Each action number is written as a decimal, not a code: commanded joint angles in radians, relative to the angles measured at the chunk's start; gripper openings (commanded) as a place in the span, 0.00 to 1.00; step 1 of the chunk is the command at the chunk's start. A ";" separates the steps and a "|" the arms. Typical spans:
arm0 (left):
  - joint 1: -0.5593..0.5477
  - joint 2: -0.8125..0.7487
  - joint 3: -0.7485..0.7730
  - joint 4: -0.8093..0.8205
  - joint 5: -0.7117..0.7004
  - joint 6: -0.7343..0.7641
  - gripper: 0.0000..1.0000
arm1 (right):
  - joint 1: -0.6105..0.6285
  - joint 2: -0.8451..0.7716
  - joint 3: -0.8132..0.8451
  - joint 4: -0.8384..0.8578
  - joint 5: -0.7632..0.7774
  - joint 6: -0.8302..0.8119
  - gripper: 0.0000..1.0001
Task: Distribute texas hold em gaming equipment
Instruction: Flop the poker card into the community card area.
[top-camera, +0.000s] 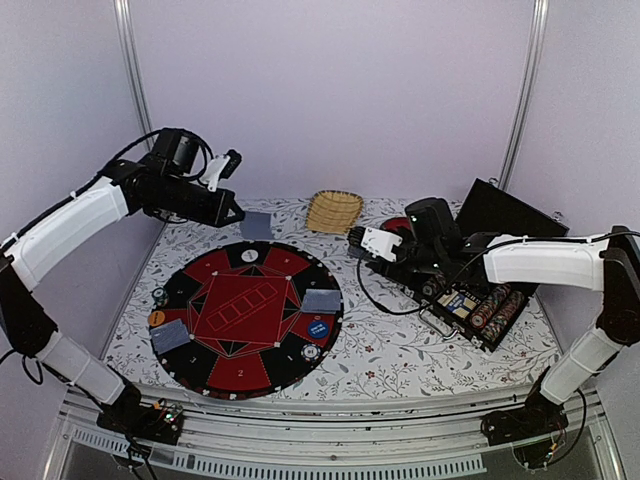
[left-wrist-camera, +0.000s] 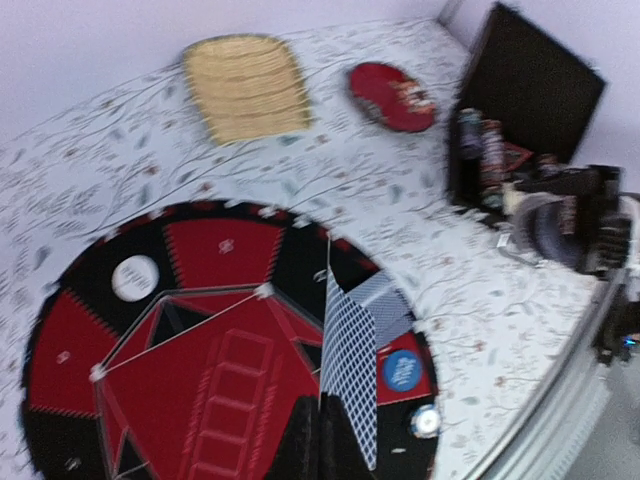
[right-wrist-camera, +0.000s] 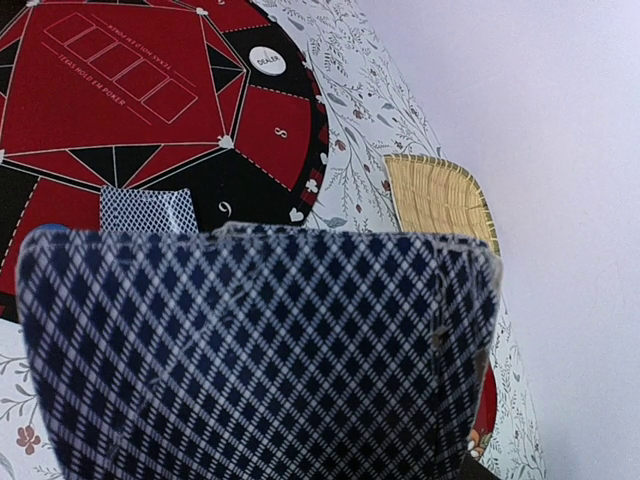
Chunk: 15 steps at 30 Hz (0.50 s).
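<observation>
Pale lilac walls (top-camera: 330, 90) with two metal posts enclose a counter (top-camera: 400, 350) covered in white cloth printed with small flowers and leaves.

A round black-and-red poker mat (top-camera: 240, 310) lies on the counter and is the largest thing there.

The left arm (top-camera: 80, 225) reaches in above the mat's far left rim. The left jaws are closed tight on a single card (top-camera: 256, 224), held in the air just beyond the mat's far edge, blue-grey back showing.

The right arm (top-camera: 540, 262) stretches in from the mat's right. The right jaws are partly closed around a stack of cards (right-wrist-camera: 260, 350), held off the mat's far right rim. The lattice-patterned backs fill the wrist view and hide the fingers.

An open black case (top-camera: 505, 212) holding rows of chips sits well to the right of the mat. A woven straw basket (top-camera: 333, 210) rests beyond the mat's far edge. A dark-red plate (left-wrist-camera: 392, 97) lies just right of the basket.

On the mat:
- One face-down card (top-camera: 320, 300) lies at the right side.
- Another card (top-camera: 170, 335) lies at the near left.
- A white dealer button (top-camera: 248, 257) sits at the far edge.
- A blue chip (top-camera: 318, 327) sits beside the right-hand card.
- A dark striped chip (top-camera: 311, 351) sits nearer still.
- An orange chip (top-camera: 157, 318) sits at the left rim.
</observation>
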 joint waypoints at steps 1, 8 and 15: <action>-0.032 0.037 0.047 -0.371 -0.514 0.080 0.00 | -0.003 -0.054 -0.012 0.030 -0.023 0.001 0.47; -0.133 0.200 -0.010 -0.482 -0.982 0.025 0.00 | -0.003 -0.076 -0.014 0.030 -0.036 0.001 0.47; -0.240 0.293 -0.129 -0.389 -1.159 0.088 0.00 | -0.003 -0.095 -0.019 0.024 -0.042 0.007 0.47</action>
